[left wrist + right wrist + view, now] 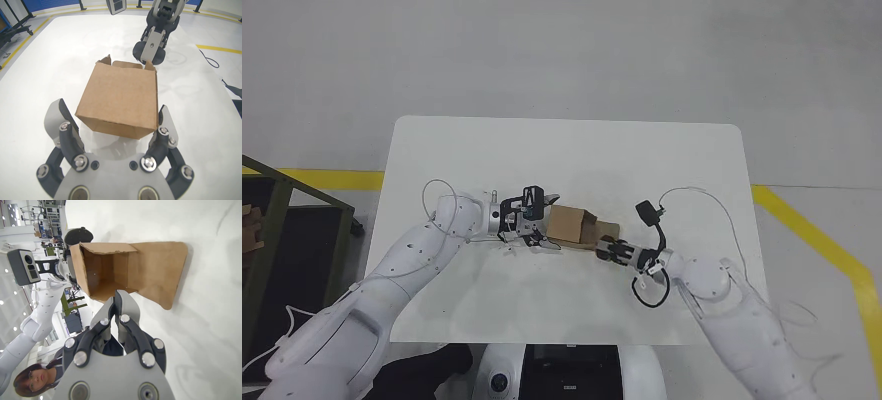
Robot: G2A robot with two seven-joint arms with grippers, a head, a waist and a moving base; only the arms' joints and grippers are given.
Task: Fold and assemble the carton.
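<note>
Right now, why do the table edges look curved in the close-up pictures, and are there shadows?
Left wrist view: wide lens bows the table edges; carton casts a faint shadow beneath. Right wrist view: background curves too; even light. Top view: table edges nearly straight, no glare.

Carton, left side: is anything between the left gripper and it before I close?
Nothing visible stands between them. The left gripper is open, with one finger on either side of the carton at its closed end. The right gripper, shut, sits at the carton's far open end, well away from the left gripper's fingers.
</note>
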